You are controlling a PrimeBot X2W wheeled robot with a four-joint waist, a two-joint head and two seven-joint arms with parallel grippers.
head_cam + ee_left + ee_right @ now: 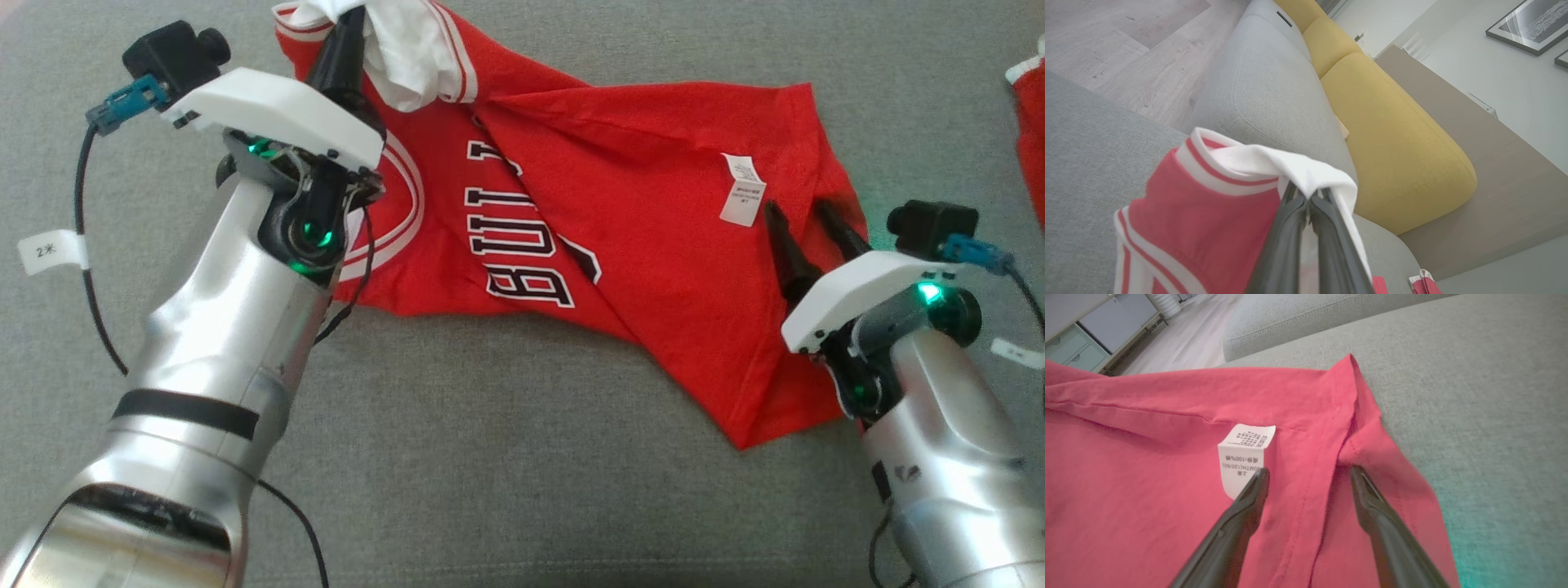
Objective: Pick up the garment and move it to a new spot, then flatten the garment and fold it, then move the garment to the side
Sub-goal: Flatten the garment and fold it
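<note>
Two parted right fingers (1241, 518) over garment (1126, 477)

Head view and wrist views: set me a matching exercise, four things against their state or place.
1 left gripper
2 right gripper
3 care label
4 jersey

A open above the red hem
B white, lying on red fabric
C shut on the jersey's white fabric
D lying on the grey cushion

Pairs: 1-C, 2-A, 3-B, 4-D
</note>
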